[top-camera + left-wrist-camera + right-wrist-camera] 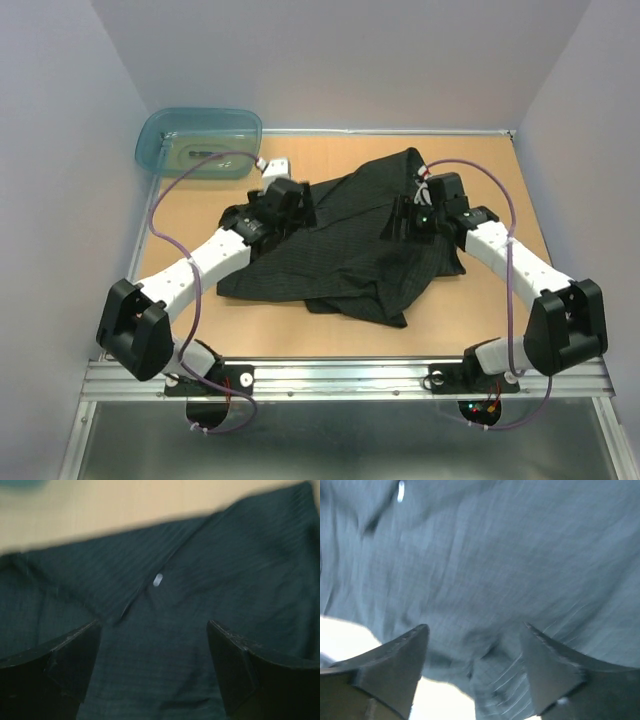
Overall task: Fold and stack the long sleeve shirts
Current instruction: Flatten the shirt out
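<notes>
Left end effector [152, 630] hangs with its dark, wedge-shaped fingers spread wide and nothing between them, high above the soft, faintly pinstriped black shirt [350, 250] and a small pale button [157, 580]. The right end effector [475, 632] gapes empty above rumpled folds. The shirt lies spread mostly flat in the middle of the tan wooden surface [500, 190]. A rounded, translucent teal tub [200, 140] sits at the far left corner; I cannot make out its contents.

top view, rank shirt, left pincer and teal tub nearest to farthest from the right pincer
1. shirt, directly beneath the right pincer.
2. left pincer, across the shirt on its left side.
3. teal tub, far back-left corner.
</notes>
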Tool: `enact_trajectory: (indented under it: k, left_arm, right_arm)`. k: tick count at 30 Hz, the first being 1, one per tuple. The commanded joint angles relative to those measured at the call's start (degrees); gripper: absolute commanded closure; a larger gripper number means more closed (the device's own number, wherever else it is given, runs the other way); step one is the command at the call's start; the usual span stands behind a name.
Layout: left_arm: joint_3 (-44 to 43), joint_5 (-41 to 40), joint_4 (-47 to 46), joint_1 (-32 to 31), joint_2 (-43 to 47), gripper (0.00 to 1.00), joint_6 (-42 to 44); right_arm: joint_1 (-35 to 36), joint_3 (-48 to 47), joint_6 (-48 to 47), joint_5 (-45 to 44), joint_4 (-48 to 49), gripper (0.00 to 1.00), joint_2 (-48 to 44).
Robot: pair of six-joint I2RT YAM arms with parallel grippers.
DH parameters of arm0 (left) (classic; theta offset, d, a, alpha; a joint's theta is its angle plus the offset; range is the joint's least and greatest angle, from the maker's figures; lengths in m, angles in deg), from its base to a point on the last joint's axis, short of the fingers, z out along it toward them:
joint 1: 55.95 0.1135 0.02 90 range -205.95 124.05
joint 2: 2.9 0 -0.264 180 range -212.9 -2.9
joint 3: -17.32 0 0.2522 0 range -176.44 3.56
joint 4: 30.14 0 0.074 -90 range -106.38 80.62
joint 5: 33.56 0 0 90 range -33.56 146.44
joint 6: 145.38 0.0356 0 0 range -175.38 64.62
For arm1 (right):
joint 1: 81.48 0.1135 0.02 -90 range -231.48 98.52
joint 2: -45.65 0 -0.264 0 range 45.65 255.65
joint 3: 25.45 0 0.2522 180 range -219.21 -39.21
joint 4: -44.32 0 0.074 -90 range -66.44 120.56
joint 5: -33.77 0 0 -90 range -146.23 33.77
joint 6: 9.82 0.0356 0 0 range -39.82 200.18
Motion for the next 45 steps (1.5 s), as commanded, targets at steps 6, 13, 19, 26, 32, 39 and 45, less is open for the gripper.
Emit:
enact_trajectory:
  k: [6,13,19,26,32,39,45]
  left_arm:
    - [24.0,7.2,2.8,8.8,8.1,0.07,-9.6]
    - [25.7,10.5,-1.4,15.6,1.1,0.09,-10.0]
    - [21.6,16.4,-4.6,19.7,-7.8,0.1,-10.3]
    - [16.8,15.0,-4.3,19.8,-5.3,0.08,-9.4]
    - [17.7,14.4,-2.1,19.8,1.3,0.05,-9.1]
    - [21.8,9.4,3.6,19.8,14.3,0.04,-10.6]
    - [27.2,10.7,5.6,19.8,21.0,0.05,-13.2]
  right_arm:
    - [-0.2,6.8,5.3,-3.1,2.6,0.47,6.4]
    - [-4.2,6.5,9.0,-10.7,7.6,0.57,14.4]
    - [-6.6,-0.3,9.6,-18.9,9.1,0.55,21.8]
    - [-6.3,-8.2,-1.1,-15.6,9.1,0.32,18.1]
    - [11.3,-2.6,-14.1,-15.2,3.6,0.23,5.4]
    - [32.9,3.6,-12.2,-18.9,-2.5,0.23,-1.7]
    - [45.9,6.5,-6.1,-26.5,-3.3,0.25,2.6]
